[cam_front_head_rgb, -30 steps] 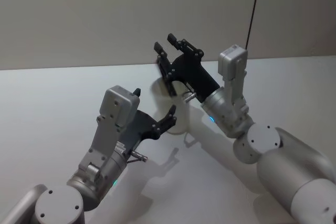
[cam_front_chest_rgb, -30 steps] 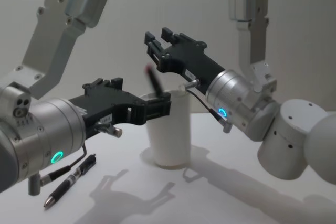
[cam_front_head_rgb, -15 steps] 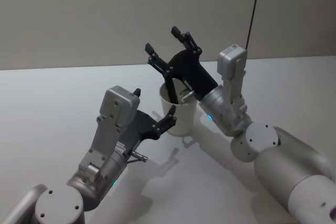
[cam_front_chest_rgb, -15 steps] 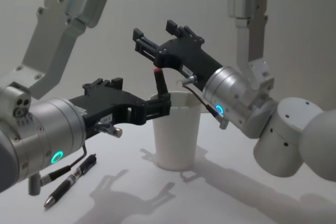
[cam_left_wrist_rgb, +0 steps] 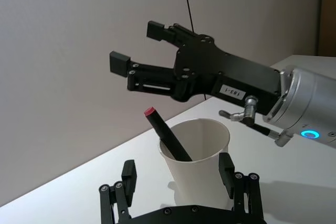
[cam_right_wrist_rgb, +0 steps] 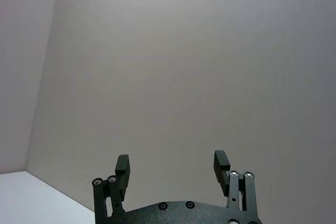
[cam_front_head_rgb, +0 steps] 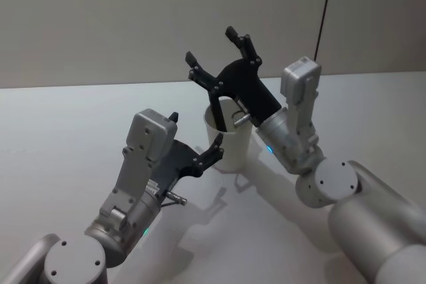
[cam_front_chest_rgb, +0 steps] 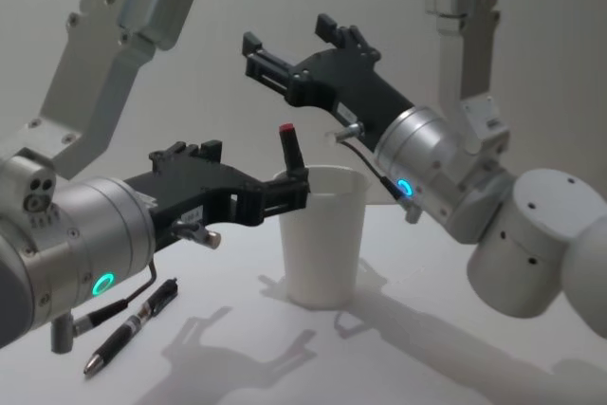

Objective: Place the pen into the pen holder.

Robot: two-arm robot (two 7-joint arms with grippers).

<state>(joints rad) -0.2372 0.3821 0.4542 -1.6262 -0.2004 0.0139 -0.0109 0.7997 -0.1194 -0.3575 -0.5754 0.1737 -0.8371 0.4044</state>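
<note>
Lifted clear over the last second, the right gripper point(cam_front_chest_rgb: 289, 37) now hangs above and behind the paper cup point(cam_front_chest_rgb: 322, 234) with its fingers spread wide and nothing between them, where it earlier sat low over the rim with the pen at its fingertips. The pen point(cam_front_chest_rgb: 291, 151) now stands free in the cup, leaning on the rim on the robot's left side with its red cap poking out above, so the placing looks done and what remains is probably just drawing the arms back. The left gripper point(cam_front_head_rgb: 197, 131) has not shifted: it sits low on the near left of the cup, open, with one finger either side of the cup wall in the left wrist view; whether either finger touches the paper cannot be made out. The pen's lower end is hidden inside the cup, so how it rests on the bottom is not visible. From the head, the left gripper's finger covers part of the cup's near wall. A second pen point(cam_front_chest_rgb: 128, 329) lies on the table point(cam_front_chest_rgb: 237, 358) under the left arm, its far end in plain view. The right wrist camera looks past its spread fingers at the wall point(cam_right_wrist_rgb: 173, 66).
</note>
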